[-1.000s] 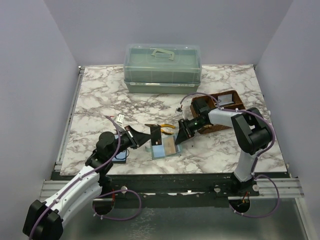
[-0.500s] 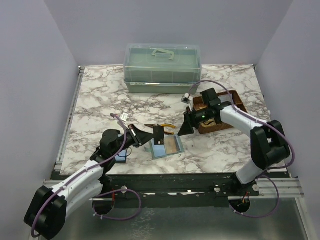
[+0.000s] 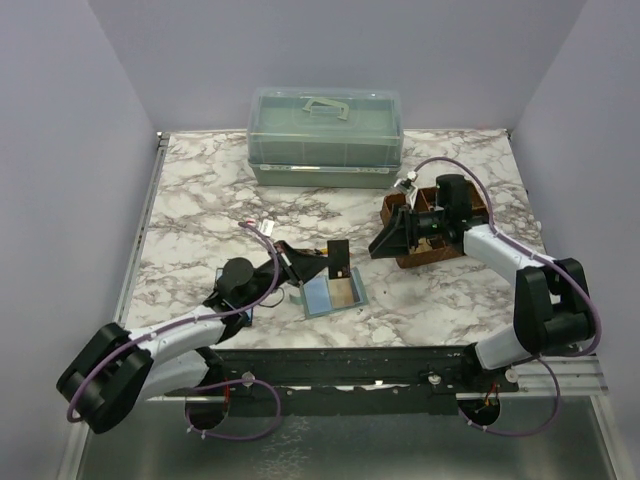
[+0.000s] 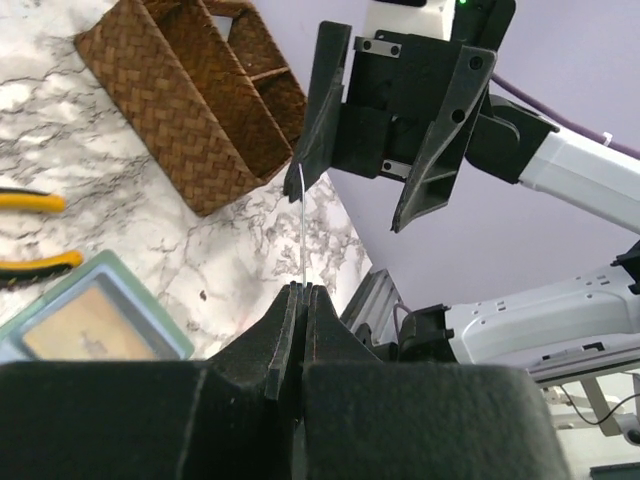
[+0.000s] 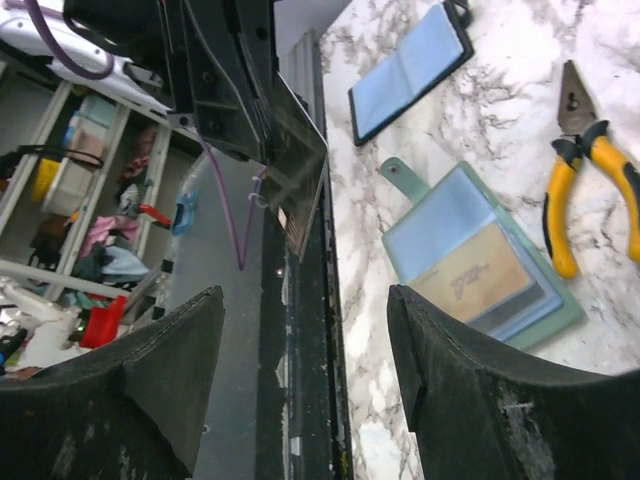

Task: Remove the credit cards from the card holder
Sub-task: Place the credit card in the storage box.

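Observation:
The teal card holder (image 3: 318, 298) lies open on the marble in front of the arms, with a tan card (image 3: 347, 290) and a bluish card in its pockets; it also shows in the right wrist view (image 5: 552, 312). My left gripper (image 3: 318, 264) is shut on a dark card (image 3: 338, 258) and holds it upright above the holder. In the left wrist view the card (image 4: 301, 230) is edge-on, rising from the closed tips of the left gripper (image 4: 300, 288). My right gripper (image 3: 383, 242) is open and empty, facing the card from the right, and shows open in its own view (image 5: 305, 295).
A brown woven tray (image 3: 440, 215) stands right behind the right gripper. Yellow-handled pliers (image 5: 590, 170) lie behind the holder. A blue two-panel sleeve (image 3: 243, 316) lies under the left arm. A translucent green box (image 3: 325, 135) stands at the back.
My left gripper has moved right and up, carrying the dark card. My right gripper has pulled back from the holder toward the woven tray.

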{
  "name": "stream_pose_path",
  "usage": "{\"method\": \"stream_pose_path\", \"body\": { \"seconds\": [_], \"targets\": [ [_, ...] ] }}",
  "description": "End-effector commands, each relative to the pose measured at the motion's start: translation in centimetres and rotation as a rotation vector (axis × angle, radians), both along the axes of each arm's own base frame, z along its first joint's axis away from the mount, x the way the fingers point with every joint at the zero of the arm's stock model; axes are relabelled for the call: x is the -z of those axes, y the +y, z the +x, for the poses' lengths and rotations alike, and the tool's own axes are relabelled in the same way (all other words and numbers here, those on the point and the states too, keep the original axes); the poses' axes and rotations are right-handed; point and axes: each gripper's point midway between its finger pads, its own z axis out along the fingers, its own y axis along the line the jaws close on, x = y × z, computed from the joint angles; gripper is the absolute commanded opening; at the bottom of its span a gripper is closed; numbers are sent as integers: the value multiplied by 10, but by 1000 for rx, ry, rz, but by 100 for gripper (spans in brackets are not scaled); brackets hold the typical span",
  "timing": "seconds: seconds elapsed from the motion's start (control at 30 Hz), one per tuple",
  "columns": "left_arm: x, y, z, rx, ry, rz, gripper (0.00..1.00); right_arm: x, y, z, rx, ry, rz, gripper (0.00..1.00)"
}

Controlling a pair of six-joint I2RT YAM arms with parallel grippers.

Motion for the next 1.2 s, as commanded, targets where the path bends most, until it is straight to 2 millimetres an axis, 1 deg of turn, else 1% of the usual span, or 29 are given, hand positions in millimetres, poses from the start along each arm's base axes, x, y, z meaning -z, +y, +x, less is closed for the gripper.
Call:
{"method": "stream_pose_path", "body": {
  "seconds": [0.0, 0.1, 0.3, 0.4, 0.5, 0.53, 0.57, 0.6, 0.67, 0.73, 0.77, 0.8, 0.87, 0.93, 0.97, 1.0, 1.03, 1.07, 1.13, 1.17],
  "targets": [
    [-38, -23, 9, -21, -146, -68, 0, -13, 1, -11, -89, 53, 83, 73],
    [-43, -37, 11, -6, -165, -86, 0, -10, 1, -14, -97, 76, 89, 73],
    [-48, -55, 16, 23, -177, -108, 0, -8, 1, -15, -94, 100, 87, 71],
    [-46, -64, 16, 39, -171, -117, 0, -11, 1, -16, -102, 88, 95, 65],
    [-43, -71, 16, 50, -164, -122, 0, -15, 0, -20, -112, 85, 102, 53],
    [-42, -73, 15, 56, -162, -124, 0, -16, 0, -21, -118, 83, 104, 48],
    [-42, -75, 15, 57, -162, -125, 0, -17, -1, -22, -122, 81, 107, 39],
    [-41, -76, 15, 61, -161, -126, 0, -18, -1, -22, -130, 78, 109, 28],
    [-40, -77, 15, 61, -160, -126, 0, -18, -2, -23, -136, 80, 111, 2],
    [-41, -75, 14, 55, -163, -128, 0, -18, -1, -22, -124, 77, 108, 0],
    [-40, -73, 14, 48, -165, -126, 4, -18, -2, -21, -121, 71, 108, 0],
    [-41, -69, 14, 36, -165, -128, 14, -19, -2, -19, -118, 68, 108, 0],
    [-35, -61, 15, 3, -147, -103, 36, -18, -5, -12, -87, 62, 93, 0],
    [-28, -50, 17, -35, -127, -56, 57, -22, -5, 1, -37, -49, 36, 0],
    [-25, -43, 17, -53, -113, -29, 64, -18, -8, 4, -19, -93, -15, 0],
    [-26, -35, 17, -70, -107, -7, 71, -15, -11, 10, -12, -192, -63, 0],
    [-19, -29, 18, -81, -84, 31, 77, -12, -15, 12, -3, -233, -114, 0],
    [-15, -22, 19, -94, -64, 59, 81, -11, -21, 17, 15, -274, -161, 0],
    [-6, -6, 22, -115, -26, 102, 85, -13, -39, 29, 63, -359, -264, 0],
    [-3, 0, 20, -109, -11, 110, 85, -13, -52, 38, 96, -407, -335, 0]
  ]
}}
